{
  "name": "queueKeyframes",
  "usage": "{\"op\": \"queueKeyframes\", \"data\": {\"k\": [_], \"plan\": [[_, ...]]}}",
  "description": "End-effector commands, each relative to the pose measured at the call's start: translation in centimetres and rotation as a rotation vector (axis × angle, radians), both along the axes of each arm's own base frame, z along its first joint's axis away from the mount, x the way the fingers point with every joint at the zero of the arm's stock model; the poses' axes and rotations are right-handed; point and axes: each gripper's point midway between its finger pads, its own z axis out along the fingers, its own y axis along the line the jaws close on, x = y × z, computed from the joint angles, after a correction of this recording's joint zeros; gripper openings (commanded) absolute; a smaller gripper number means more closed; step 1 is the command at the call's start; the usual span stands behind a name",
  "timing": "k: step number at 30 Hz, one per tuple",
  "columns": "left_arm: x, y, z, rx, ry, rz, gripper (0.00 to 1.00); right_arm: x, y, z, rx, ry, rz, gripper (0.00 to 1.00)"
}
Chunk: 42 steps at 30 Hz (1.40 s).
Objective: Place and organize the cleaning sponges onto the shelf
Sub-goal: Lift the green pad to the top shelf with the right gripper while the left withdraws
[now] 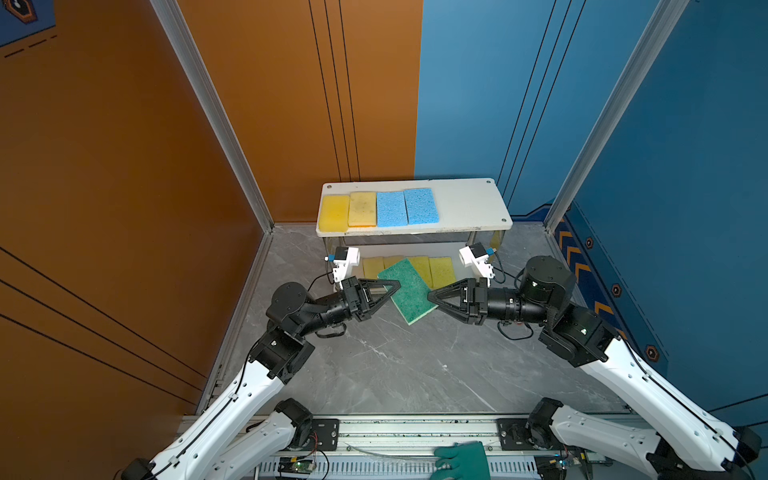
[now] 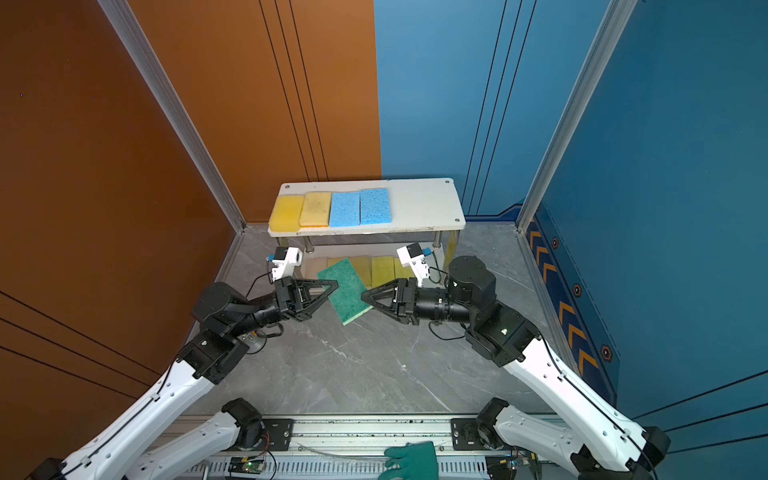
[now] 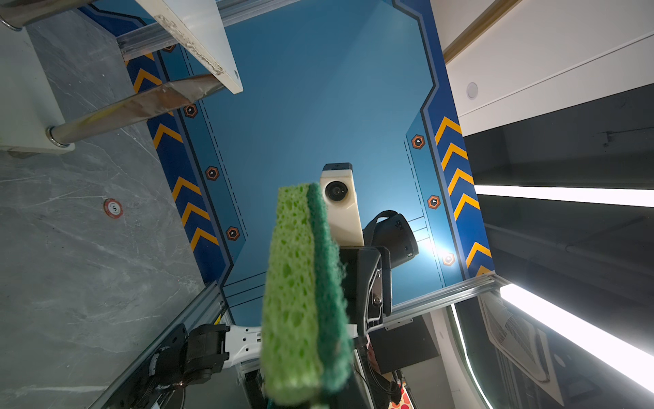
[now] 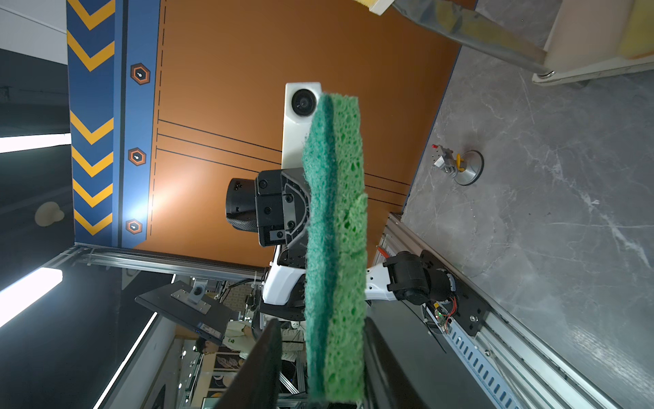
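Observation:
A dark green sponge (image 1: 409,291) (image 2: 345,291) hangs tilted in the air in front of the shelf (image 1: 465,203) (image 2: 419,203), between my two grippers. My left gripper (image 1: 392,293) (image 2: 332,291) is shut on its left edge; the left wrist view shows the sponge (image 3: 300,290) edge-on. My right gripper (image 1: 430,297) (image 2: 363,296) straddles the right edge (image 4: 334,230), one finger (image 4: 378,354) touching, the other (image 4: 269,354) a gap away. Two yellow sponges (image 1: 349,211) and two blue sponges (image 1: 405,207) lie on the top board. Several yellow sponges (image 1: 442,270) lie on the lower board.
A teal rubber glove (image 1: 463,461) rests on the front rail. A small metal fitting (image 2: 255,340) stands on the grey table by the left arm. Orange and blue walls close in the shelf at the back corner.

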Motion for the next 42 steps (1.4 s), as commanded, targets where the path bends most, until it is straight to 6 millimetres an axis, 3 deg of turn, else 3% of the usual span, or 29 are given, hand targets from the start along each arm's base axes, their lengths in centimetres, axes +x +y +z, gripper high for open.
{"op": "queueKeyframes", "data": {"k": [1, 8, 13, 16, 18, 20, 25, 31, 32, 35, 42], "plan": [[-0.7, 0.3, 1.7, -0.035, -0.050, 0.002, 0.00, -0.3, 0.2, 0.1, 0.008, -0.009, 0.020, 0.34], [-0.7, 0.3, 1.7, -0.036, -0.051, 0.004, 0.00, -0.3, 0.3, -0.1, 0.002, -0.006, 0.021, 0.20], [-0.7, 0.3, 1.6, -0.037, -0.049, 0.005, 0.00, -0.1, 0.3, -0.2, -0.002, -0.008, 0.016, 0.15], [-0.6, 0.4, 1.4, -0.036, -0.040, 0.009, 0.07, -0.1, 0.3, -0.2, -0.003, -0.008, 0.012, 0.14], [-0.5, 0.4, 1.2, -0.035, -0.033, 0.011, 0.20, 0.0, 0.2, -0.3, -0.004, -0.009, 0.009, 0.14], [-0.4, 0.5, 1.0, -0.036, -0.025, 0.017, 0.46, 0.0, 0.2, -0.4, -0.008, -0.010, 0.002, 0.14], [-0.2, 0.8, 1.0, -0.039, -0.020, 0.026, 0.98, 0.2, -0.3, -0.3, -0.008, -0.016, -0.018, 0.13], [0.0, 1.4, 1.4, -0.048, -0.025, 0.046, 0.98, 0.7, -1.2, 0.5, 0.005, -0.032, -0.055, 0.13], [0.1, 1.6, 1.5, -0.050, -0.028, 0.055, 0.98, 1.5, -1.8, 0.7, 0.008, -0.036, -0.090, 0.13], [0.6, 3.0, 1.4, -0.052, -0.025, 0.117, 0.98, 2.1, -2.6, 1.8, 0.023, -0.049, -0.117, 0.13], [1.4, 7.0, -1.0, 0.022, 0.029, 0.302, 0.98, 3.2, -4.5, 5.4, 0.045, -0.107, -0.173, 0.13]]}}
